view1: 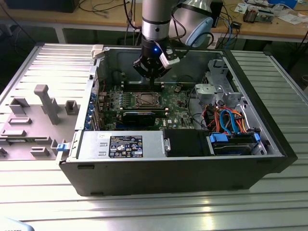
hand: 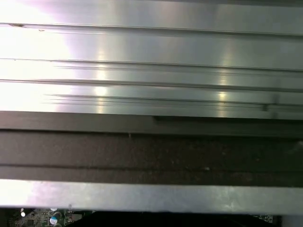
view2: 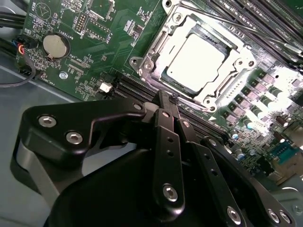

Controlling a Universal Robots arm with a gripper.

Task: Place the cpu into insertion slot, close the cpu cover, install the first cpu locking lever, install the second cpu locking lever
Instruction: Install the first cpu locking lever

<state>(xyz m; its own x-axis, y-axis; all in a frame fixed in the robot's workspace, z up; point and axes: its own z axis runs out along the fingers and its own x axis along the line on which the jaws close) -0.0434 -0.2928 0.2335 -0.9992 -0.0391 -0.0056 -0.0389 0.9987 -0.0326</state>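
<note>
The cpu [view2: 196,59] lies flat in the insertion slot [view1: 146,100] on the green board, silvery top up. The cpu cover [view2: 156,47], a silver frame with a square cut-out, lies down flat around the chip. How the thin locking levers stand, I cannot tell. My gripper [view2: 166,97] hangs just beside the socket's edge, over the black memory slots [view2: 137,90]. Its two black fingers are shut together with nothing between them. In the exterior view the gripper [view1: 155,85] is inside the open computer case, just behind the socket.
A coin battery [view2: 56,45] sits on the board. A black block [view1: 139,117] lies in front of the socket. The power supply [view1: 120,144], a drive bay with blue and orange cables [view1: 231,120] and the case walls [view1: 173,173] surround the board. Grey fixtures [view1: 48,103] stand at the exterior view's left.
</note>
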